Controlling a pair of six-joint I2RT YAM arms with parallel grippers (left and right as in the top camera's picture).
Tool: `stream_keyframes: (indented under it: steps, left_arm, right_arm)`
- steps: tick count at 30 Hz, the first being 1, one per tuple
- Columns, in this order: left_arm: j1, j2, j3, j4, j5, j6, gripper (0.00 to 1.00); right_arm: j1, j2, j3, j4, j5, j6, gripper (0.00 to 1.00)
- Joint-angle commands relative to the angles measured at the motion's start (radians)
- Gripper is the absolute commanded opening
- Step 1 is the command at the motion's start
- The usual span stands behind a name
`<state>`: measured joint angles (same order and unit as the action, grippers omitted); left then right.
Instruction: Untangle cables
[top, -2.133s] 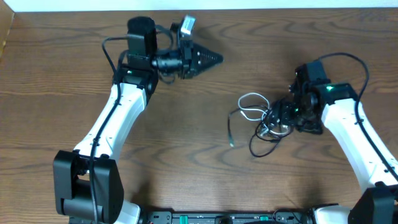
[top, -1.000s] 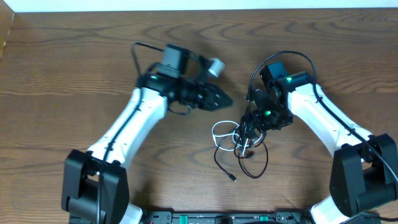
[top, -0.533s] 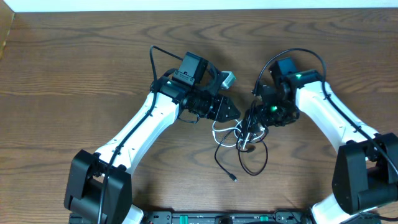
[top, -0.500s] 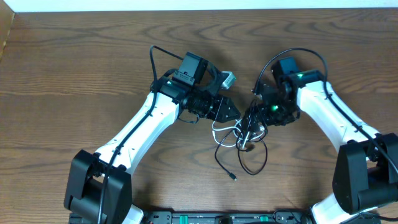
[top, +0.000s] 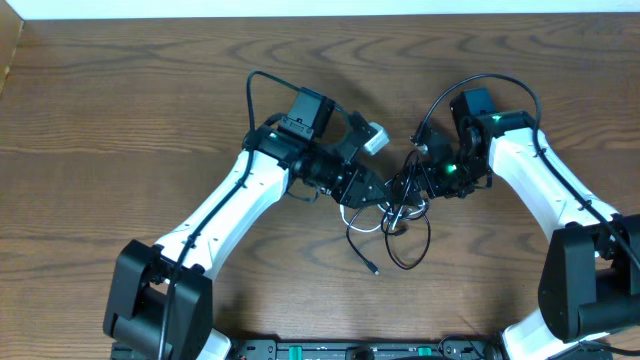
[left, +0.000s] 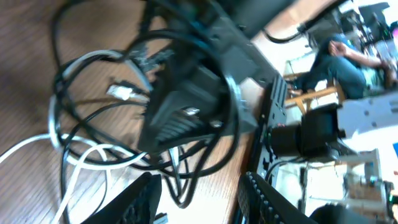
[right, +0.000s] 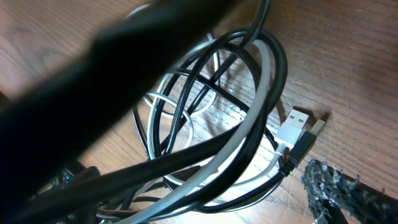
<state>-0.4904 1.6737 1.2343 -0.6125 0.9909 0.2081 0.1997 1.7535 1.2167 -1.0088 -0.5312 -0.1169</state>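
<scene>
The black and white cables (top: 392, 218) lie tangled at mid-table, with a black loop and a plug end (top: 372, 268) trailing toward the front. My right gripper (top: 412, 186) is open at the top of the bundle. Black and white strands (right: 205, 155) and two plug ends (right: 300, 121) fill the right wrist view. My left gripper (top: 376, 190) is open, right beside the bundle on its left. In the left wrist view its fingers (left: 202, 202) straddle black loops (left: 186, 180), with the white cable (left: 74, 158) to the left.
Both arms meet over the brown wooden table (top: 120, 120). The right gripper's dark body (left: 186, 106) fills the middle of the left wrist view. Thick black arm wires (top: 470, 88) arch above the right wrist.
The right gripper has dragged the bundle from the right side to mid-table. The left gripper has swung in from the back left and now reaches the bundle.
</scene>
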Motion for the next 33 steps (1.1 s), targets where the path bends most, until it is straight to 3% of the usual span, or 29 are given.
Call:
stream_keyframes:
  steps: [1,13,17,18,19,28,33]
  left_arm:
    - [-0.029,0.003,-0.006,0.008,0.011,0.091,0.45]
    - [-0.108,0.053,-0.006,0.058,0.003,0.094,0.44]
    - [-0.108,0.053,-0.006,0.066,0.003,0.090,0.24]
    - [-0.107,0.053,-0.006,0.085,0.003,0.066,0.10]
    - [-0.104,0.053,-0.006,0.102,0.003,0.045,0.08]
    - [0.013,0.051,-0.005,0.328,0.003,-0.307,0.07]
    - [0.089,0.051,-0.005,0.365,0.029,-0.371,0.07]
  right_arm:
    - [-0.003,0.001,0.019,0.002,-0.060,-0.035,0.99]
    - [-0.003,0.001,0.019,0.003,-0.060,-0.034,0.99]
    - [-0.003,0.001,0.019,0.003,-0.059,-0.034,0.99]
    - [-0.003,0.001,0.019,0.002,-0.059,-0.034,0.99]
    - [-0.003,0.001,0.019,0.001,-0.059,-0.035,0.99]
    - [-0.002,0.001,0.019,-0.059,0.037,-0.044,0.99]
    - [-0.002,0.001,0.019,-0.111,0.063,-0.101,0.99]
